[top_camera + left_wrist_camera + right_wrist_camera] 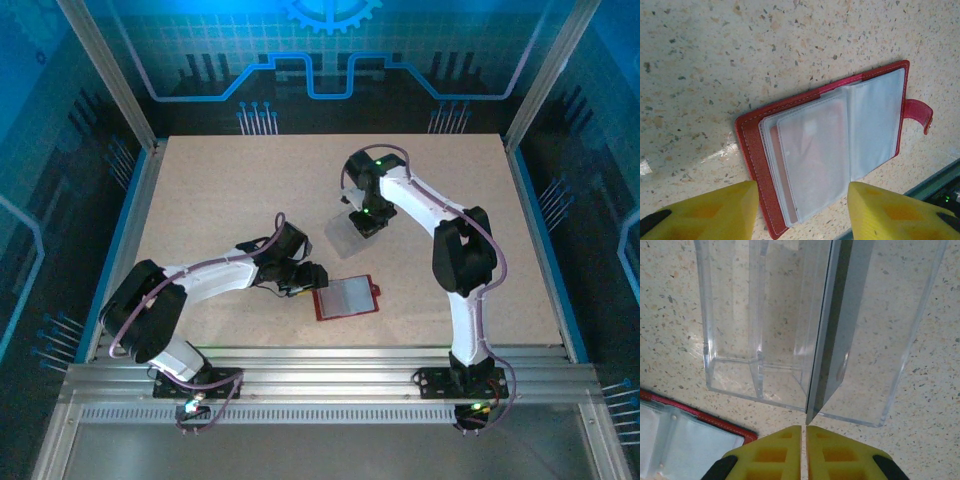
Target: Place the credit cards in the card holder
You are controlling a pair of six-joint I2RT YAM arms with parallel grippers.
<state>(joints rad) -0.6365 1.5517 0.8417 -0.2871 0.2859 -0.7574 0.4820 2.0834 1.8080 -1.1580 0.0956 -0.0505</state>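
The card holder [348,297] lies open on the table, red with clear pockets [840,135]; its snap tab [917,110] points right. A brownish credit card [783,170] sits in one of its pockets. My left gripper [802,195] is open, its yellow fingers [730,205] on either side of the holder's near edge, not touching it. My right gripper [803,432] hangs over the clear plastic box [735,360]. Its jaws are nearly shut and empty, their tips just short of the corner of a grey credit card [840,315] that stands on edge in the box.
The clear plastic box [350,236] lies just behind the holder, under my right gripper [365,222]. My left gripper [305,280] is at the holder's left side. A corner of the holder [700,416] lies close to the box. A metal rail [935,180] runs along the table's near edge.
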